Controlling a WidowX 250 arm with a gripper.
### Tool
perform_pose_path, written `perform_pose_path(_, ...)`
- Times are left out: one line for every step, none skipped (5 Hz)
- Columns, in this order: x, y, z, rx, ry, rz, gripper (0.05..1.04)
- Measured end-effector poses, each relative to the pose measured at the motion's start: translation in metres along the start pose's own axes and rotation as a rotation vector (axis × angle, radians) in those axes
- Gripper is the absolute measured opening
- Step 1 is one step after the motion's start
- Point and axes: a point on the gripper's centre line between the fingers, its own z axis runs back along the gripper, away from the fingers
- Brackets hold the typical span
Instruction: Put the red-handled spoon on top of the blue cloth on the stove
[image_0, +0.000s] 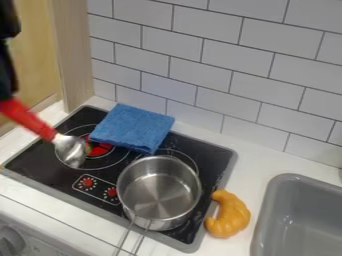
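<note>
At the left, the tool (6, 91) grips a red-handled spoon (71, 150) over the stove (41, 159), near a blue cloth (133, 127), metal pot (159, 197) and croissant (229, 216).

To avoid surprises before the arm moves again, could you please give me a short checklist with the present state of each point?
1. Red-handled spoon firmly gripped: cannot tell; its handle meets the gripper at the left edge, but the grip is unclear.
2. Spoon's metal head apart from the saucepan: ok, it is left of it.
3. Saucepan free of contents: ok, only bare metal shows inside.
4. Blue cloth off the cooktop: not ok, it lies across the back.
5. Cloth not touching the saucepan: cannot tell, their edges look close.
6. Croissant outside the saucepan: ok, it lies to its right.
</note>
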Motion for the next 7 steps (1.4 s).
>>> perform_pose_path(0.017,0.013,-0.016,-0.021,-0.079,0.061,0.181)
perform_pose_path(0.054,0.029,-0.014,-0.021,-0.143,0.021,0.181)
perform_pose_path(0.096,0.039,-0.021,-0.06,-0.167,0.016,0.181)
perform_pose_path(0.118,0.055,-0.022,-0.041,-0.136,0.068,0.181)
perform_pose_path(0.114,0.07,-0.041,-0.038,-0.07,0.115,0.181)
perform_pose_path(0.106,0.077,-0.047,-0.021,-0.053,0.123,0.181)
perform_pose_path(0.096,0.082,-0.056,-0.016,0.006,0.136,0.181)
